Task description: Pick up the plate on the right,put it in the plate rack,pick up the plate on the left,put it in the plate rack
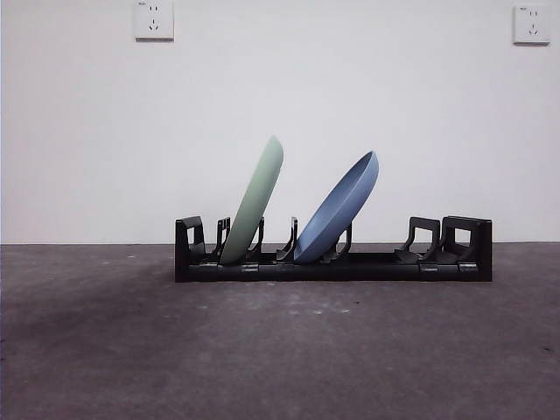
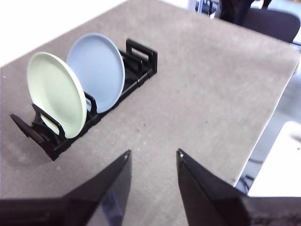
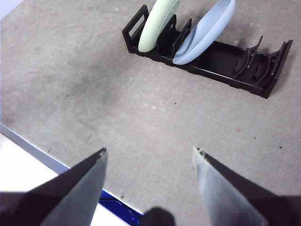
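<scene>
The black plate rack (image 1: 385,265) (image 2: 141,54) (image 3: 225,59) stands across the middle of the grey table. A pale green plate (image 1: 255,199) (image 2: 55,92) (image 3: 157,19) leans in a slot near the rack's left end. A blue plate (image 1: 339,206) (image 2: 98,70) (image 3: 207,29) leans in a slot beside it, tilted further over. My left gripper (image 2: 153,157) hangs open above the table, well back from the rack, holding nothing. Also open and holding nothing, my right gripper (image 3: 149,151) hovers near the table's front edge. Neither arm shows in the front view.
Two wall sockets (image 1: 154,19) (image 1: 531,24) sit high on the white wall behind. The table's edge (image 2: 268,122) runs close to the left gripper, with a dark chair (image 2: 270,21) beyond. A white and blue border (image 3: 56,167) marks the table edge under the right gripper.
</scene>
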`<state>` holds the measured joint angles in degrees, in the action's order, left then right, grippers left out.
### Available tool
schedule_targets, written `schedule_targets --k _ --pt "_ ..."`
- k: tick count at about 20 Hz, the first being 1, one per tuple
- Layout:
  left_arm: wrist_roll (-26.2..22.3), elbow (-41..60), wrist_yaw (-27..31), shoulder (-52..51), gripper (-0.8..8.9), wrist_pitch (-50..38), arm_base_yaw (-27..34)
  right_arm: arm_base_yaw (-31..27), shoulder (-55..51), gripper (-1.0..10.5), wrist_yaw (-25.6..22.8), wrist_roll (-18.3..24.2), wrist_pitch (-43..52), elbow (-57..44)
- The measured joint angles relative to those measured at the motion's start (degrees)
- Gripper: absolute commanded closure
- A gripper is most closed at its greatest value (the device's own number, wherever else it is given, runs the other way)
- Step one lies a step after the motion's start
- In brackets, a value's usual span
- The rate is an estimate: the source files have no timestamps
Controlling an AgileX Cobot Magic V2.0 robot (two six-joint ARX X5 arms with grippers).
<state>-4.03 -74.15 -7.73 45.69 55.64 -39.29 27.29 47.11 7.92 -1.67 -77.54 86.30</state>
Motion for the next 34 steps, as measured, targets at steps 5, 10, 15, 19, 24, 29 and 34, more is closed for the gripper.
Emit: schedule_targets --k 5,10,15,19,24,29,34 --pt "0.3 0.0 0.0 -1.6 6.68 1.3 0.0 0.0 0.0 6.7 0.0 0.0 0.0 0.0" --pt "0.3 0.0 0.0 -0.4 8.21 2.3 0.0 0.0 0.0 9.6 0.0 0.0 0.0 0.0" --pt "0.7 0.0 0.0 0.1 8.17 2.3 0.0 0.0 0.0 9.4 0.0 -0.2 0.0 0.0" --pt "0.7 0.0 0.0 0.5 8.17 2.3 0.0 0.0 0.2 9.4 0.0 -0.9 0.0 0.0" --pt "0.7 0.0 0.0 2.0 8.17 2.3 0.0 0.0 1.3 9.4 -0.7 -0.9 0.0 0.0" --pt "0.6 0.0 0.1 4.5 8.17 1.6 0.0 0.0 3.1 9.4 -0.7 -0.9 0.0 0.0" --pt "-2.9 0.0 5.8 6.3 8.17 -8.8 0.9 0.0 5.8 9.4 -0.7 -0.9 0.0 0.0"
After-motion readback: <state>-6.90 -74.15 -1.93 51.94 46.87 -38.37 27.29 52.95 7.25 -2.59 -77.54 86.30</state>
